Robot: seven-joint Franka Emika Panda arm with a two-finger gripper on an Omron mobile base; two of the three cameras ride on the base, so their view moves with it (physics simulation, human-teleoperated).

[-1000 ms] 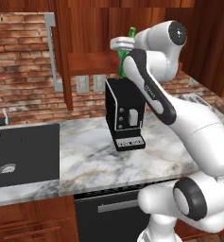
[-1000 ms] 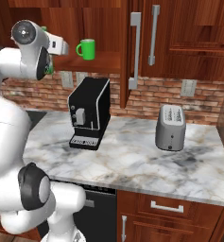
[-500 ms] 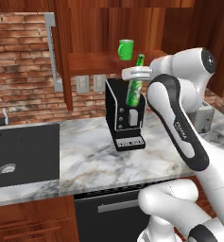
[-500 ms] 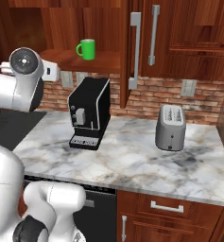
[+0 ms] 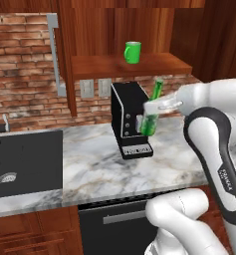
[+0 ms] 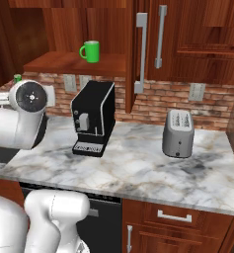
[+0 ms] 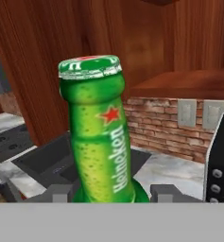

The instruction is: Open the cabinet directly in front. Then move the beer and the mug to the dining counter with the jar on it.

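1. One beer (image 5: 150,113), a slim green glass bottle, hangs in the air well out from the coffee machine, in front of the counter's edge. It leans a little, cap toward the cabinet (image 5: 64,55) shelf.
2. The gripper (image 5: 150,115) is clamped on the beer's middle; in the hand view its two grey fingers (image 7: 165,193) flank the bottle (image 7: 102,137) on either side, with neck and crimped cap rising above them.
3. Handling, as a judgement: glass is rigid, smooth and breakable, so the bottle will not yield to the jaws but could slide or pivot in them (the glossy wall offers little friction). A hold on the wide cylindrical body, as here, seems sounder than one on the tapering neck; the tall neck puts weight above the grip, so sharp swings could tip it.
4. The mug (image 5: 132,52), bright green and glossy, stands upright on the open cabinet's lower shelf, well apart from the beer. It looks light and stiff; its rim or wall would suit a pinch, the handle (image 6: 82,51) less so.
5. Outward: a sink (image 5: 20,159) lies at the left, a toaster (image 6: 178,133) at the right.
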